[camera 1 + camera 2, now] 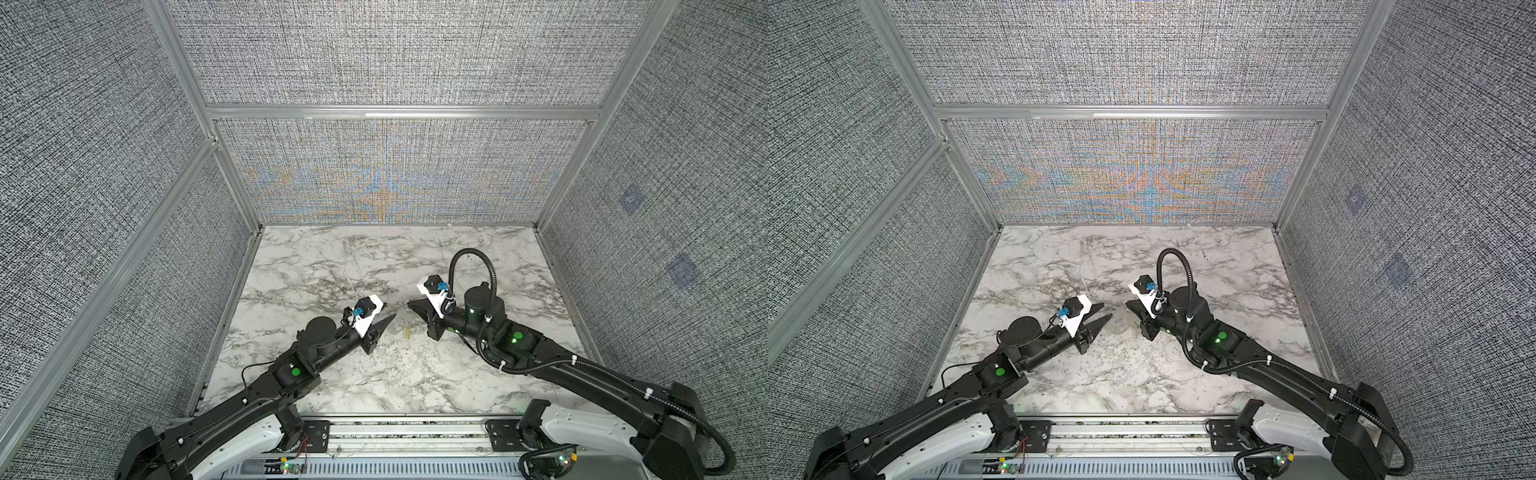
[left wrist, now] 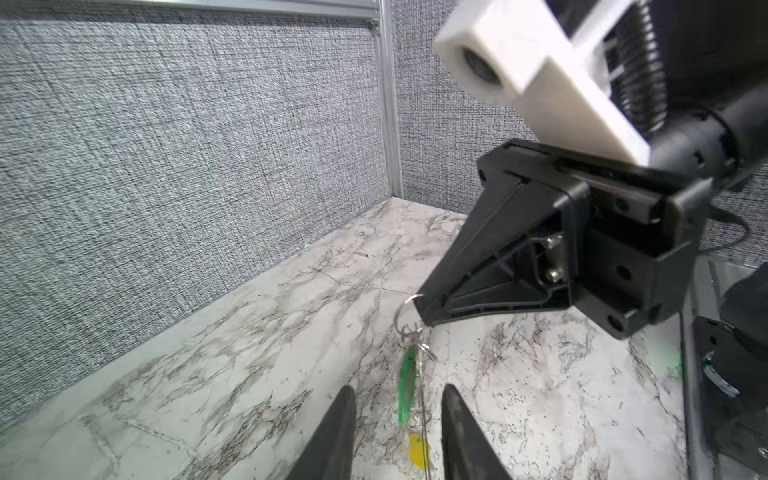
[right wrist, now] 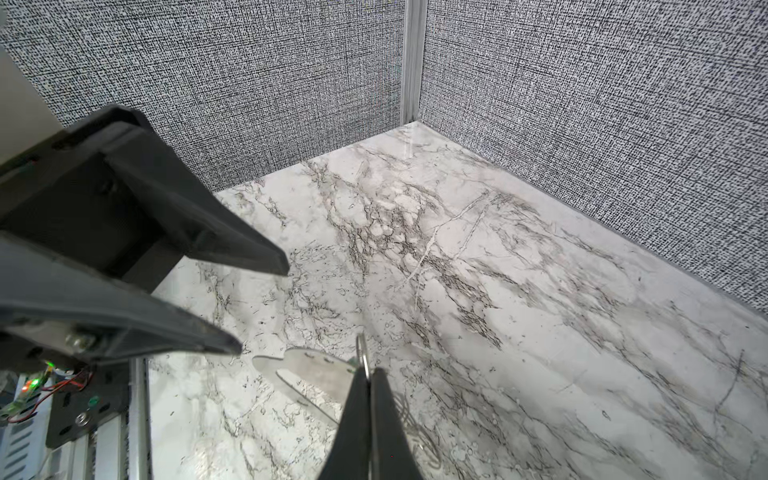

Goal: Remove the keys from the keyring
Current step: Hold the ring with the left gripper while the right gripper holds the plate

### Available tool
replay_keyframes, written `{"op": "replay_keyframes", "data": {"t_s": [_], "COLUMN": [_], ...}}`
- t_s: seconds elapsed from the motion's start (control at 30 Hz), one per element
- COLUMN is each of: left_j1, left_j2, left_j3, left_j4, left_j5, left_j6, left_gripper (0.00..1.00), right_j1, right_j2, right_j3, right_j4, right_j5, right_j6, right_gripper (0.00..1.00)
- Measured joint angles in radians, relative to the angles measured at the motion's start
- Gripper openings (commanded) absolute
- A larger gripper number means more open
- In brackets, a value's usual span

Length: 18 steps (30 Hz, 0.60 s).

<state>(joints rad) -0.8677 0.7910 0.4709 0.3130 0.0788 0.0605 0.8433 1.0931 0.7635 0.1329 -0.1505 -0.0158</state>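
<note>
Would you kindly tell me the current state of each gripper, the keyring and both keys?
right gripper: shut on a wire ring of the keyring.
left gripper: open, fingers either side of the green-tagged key, not gripping.
keyring: held up by that ring, keys not yet removed.
green-tagged key: hanging, attached.
yellow-tagged key: lower down, apparently attached.

My fingers (image 2: 336, 432): smooth, matt black plastic. The keyring (image 2: 399, 318) shows bright polished metal wire. The green tag (image 2: 407, 386) is glossy translucent plastic, and the yellow tag (image 2: 417, 451) is plastic too. Beneath lies a glossy marble-patterned tabletop (image 2: 249, 353). Around it stand rough woven cloth walls (image 2: 187, 145) in a satin aluminium frame (image 2: 388, 104).
</note>
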Motion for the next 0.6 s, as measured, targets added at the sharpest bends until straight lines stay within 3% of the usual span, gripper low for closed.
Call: {"op": "replay_keyframes", "data": {"t_s": [0.2,0.6], "left_j1": [0.010,0.072], "left_j2": [-0.025,0.017], "left_j3": [0.011,0.064], "left_j4": [-0.054,-0.120], "left_j5": [0.019,0.159], "left_j6": [0.047,0.098], "left_gripper": [0.37,0.36], "right_j1": [-0.001,-0.018], "right_j2": [-0.014,-0.036], "right_j3": [-0.050,-0.088], "right_j4": [0.050,0.119], "right_j5": [-0.047,-0.158], "right_j6": [-0.029,-0.116], "right_gripper": [0.00,0.00]}}
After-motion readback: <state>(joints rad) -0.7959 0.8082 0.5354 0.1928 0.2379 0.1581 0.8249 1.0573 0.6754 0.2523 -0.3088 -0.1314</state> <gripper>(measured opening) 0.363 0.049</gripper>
